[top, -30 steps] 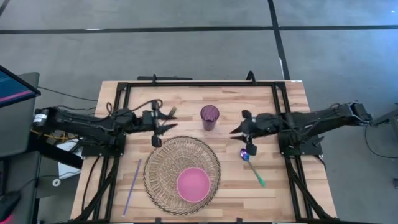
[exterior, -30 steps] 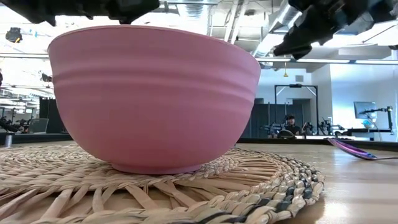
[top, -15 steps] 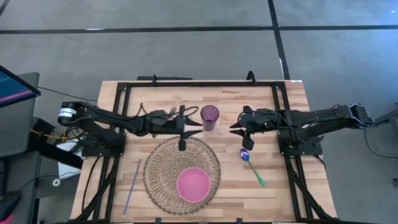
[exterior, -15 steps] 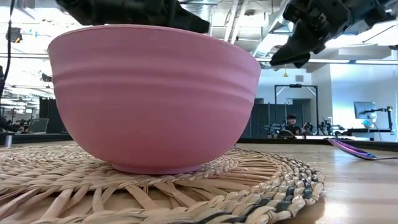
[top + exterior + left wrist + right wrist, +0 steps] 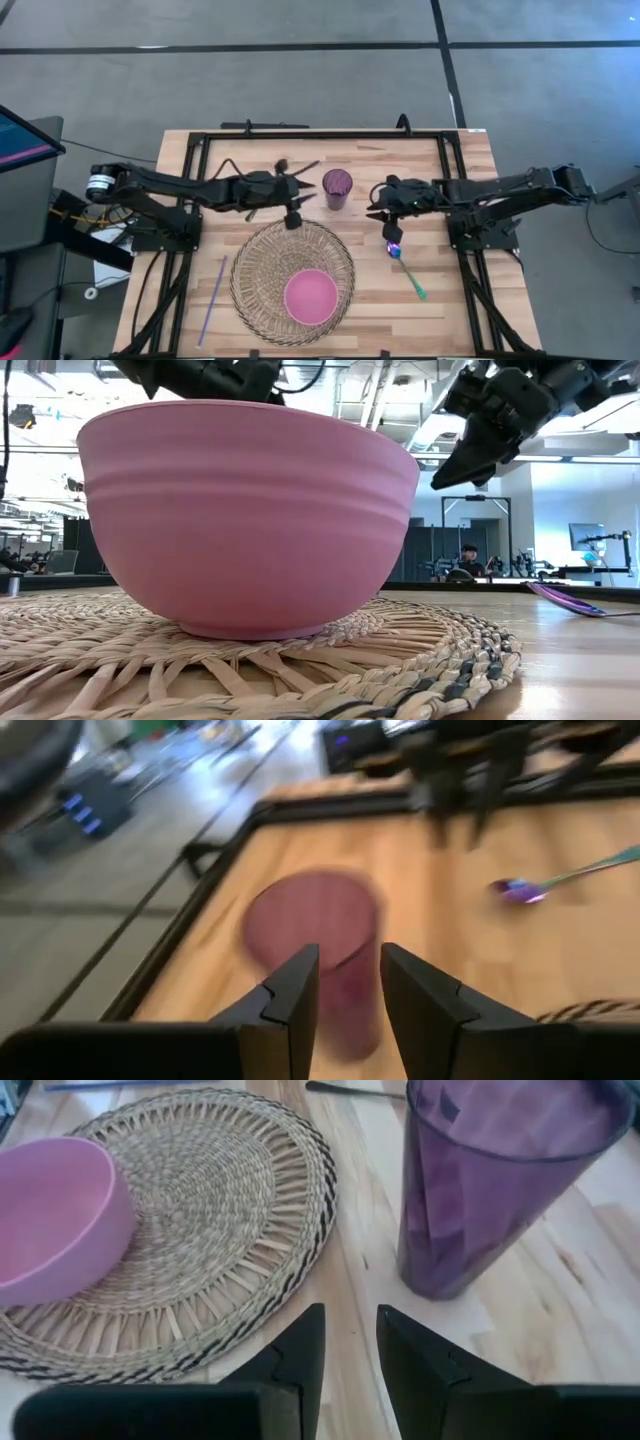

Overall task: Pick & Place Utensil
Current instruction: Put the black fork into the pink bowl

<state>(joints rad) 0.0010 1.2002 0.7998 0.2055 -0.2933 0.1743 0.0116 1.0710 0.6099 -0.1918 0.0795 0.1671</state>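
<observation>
Grey floor is surrounding your wooden worktop (image 5: pixel 470 300), which is carrying a woven mat (image 5: pixel 291 281) near its front edge with a pink bowl (image 5: pixel 311 294) sitting on the mat's front part. You are seeing a purple cup (image 5: pixel 337 188) standing upright near the middle of the worktop, toward the back edge. Your utensil, a spoon (image 5: pixel 405 267) with a purple bowl end and a green handle, is lying flat on the wood between the mat and the right edge, untouched. A purple straw (image 5: pixel 212 298) is lying between the mat and the left edge.

Your left gripper (image 5: pixel 296 196) is hovering just beside the cup on its left, fingers (image 5: pixel 290 995) held a narrow gap apart and holding nothing. Your right gripper (image 5: pixel 386 212) is hanging to the right of the cup, just behind the spoon's bowl end, fingers (image 5: pixel 300 1355) likewise narrowly parted and empty.
</observation>
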